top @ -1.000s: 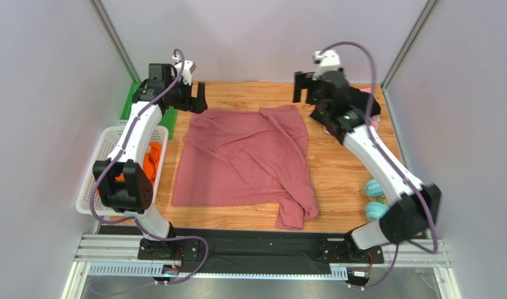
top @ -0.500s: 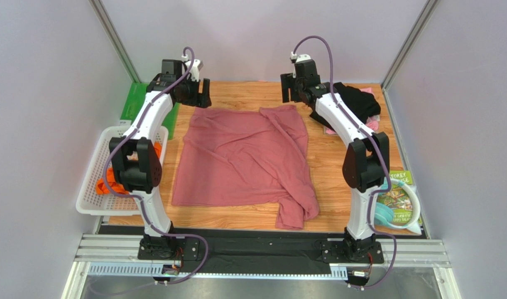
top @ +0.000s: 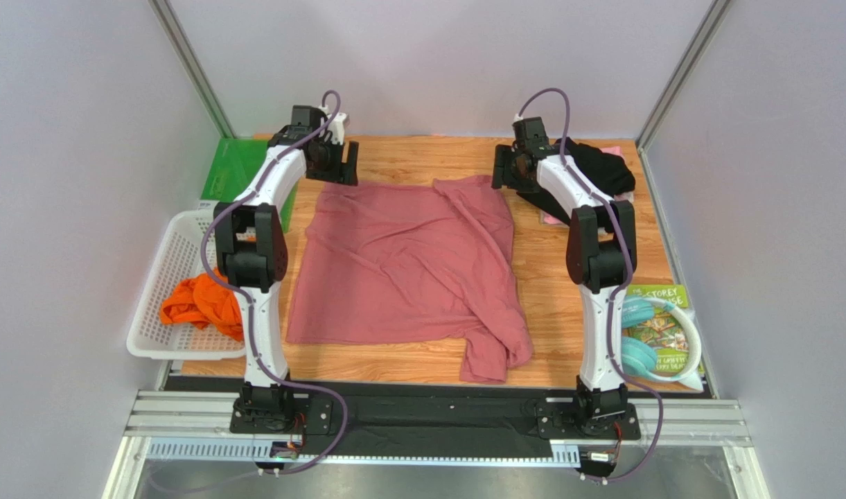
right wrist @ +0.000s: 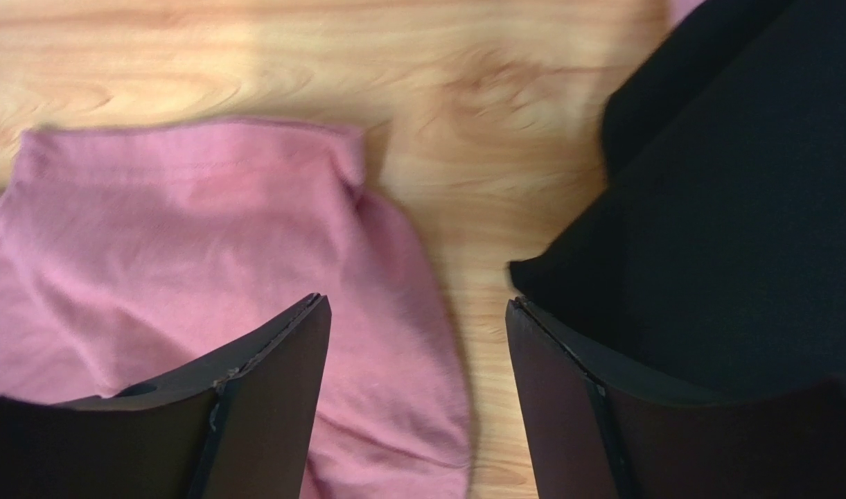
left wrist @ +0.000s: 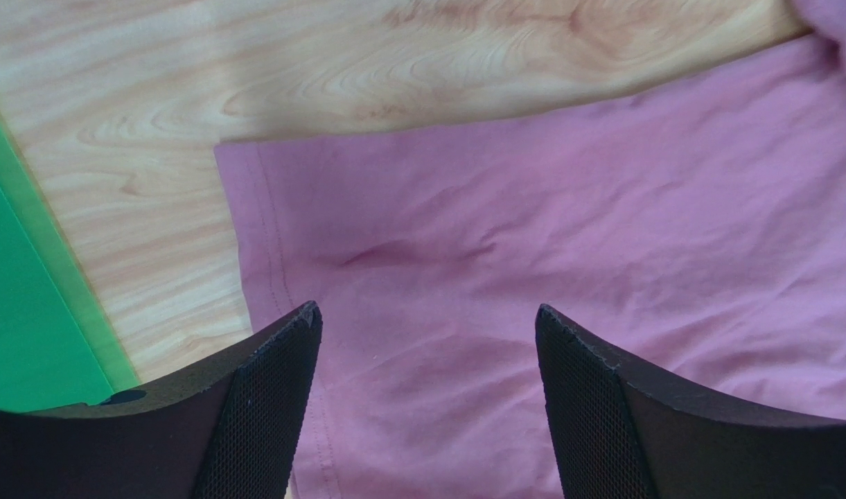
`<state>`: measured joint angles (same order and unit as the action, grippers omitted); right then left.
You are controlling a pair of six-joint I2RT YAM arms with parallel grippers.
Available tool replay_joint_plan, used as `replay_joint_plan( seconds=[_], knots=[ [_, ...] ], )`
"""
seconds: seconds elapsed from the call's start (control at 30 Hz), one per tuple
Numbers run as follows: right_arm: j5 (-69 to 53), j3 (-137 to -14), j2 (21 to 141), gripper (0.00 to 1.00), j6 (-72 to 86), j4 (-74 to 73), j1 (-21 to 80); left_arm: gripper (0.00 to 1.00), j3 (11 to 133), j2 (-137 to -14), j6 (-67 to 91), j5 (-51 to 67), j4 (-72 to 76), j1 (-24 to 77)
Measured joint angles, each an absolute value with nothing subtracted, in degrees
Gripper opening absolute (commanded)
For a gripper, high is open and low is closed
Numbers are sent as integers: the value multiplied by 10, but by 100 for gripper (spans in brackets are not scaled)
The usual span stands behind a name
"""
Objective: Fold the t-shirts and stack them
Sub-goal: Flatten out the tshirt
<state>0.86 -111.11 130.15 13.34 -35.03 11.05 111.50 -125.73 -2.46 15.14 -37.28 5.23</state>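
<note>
- Step, as I read it: lining up the grasp on the spread dusty-rose t-shirt [top: 406,265], middle of the worktop [top: 547,312], for its first fold
- Left gripper [left wrist: 427,322] wide open, empty, over the shirt's far-left corner; right gripper [right wrist: 416,307] open, empty, over its far-right corner, beside the black t-shirt [top: 599,166]
- Next, I'd judge: drop, pinch both corners, avoid snagging the black one
</note>
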Motion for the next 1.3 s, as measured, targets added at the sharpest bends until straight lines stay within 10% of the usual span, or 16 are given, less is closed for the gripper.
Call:
replay_joint_plan(
  seconds=[1.3],
  knots=[
    [-102,-1148,1358,57,167,-362,89,80,1251,-1417,-14,137,-415,16]
  ],
)
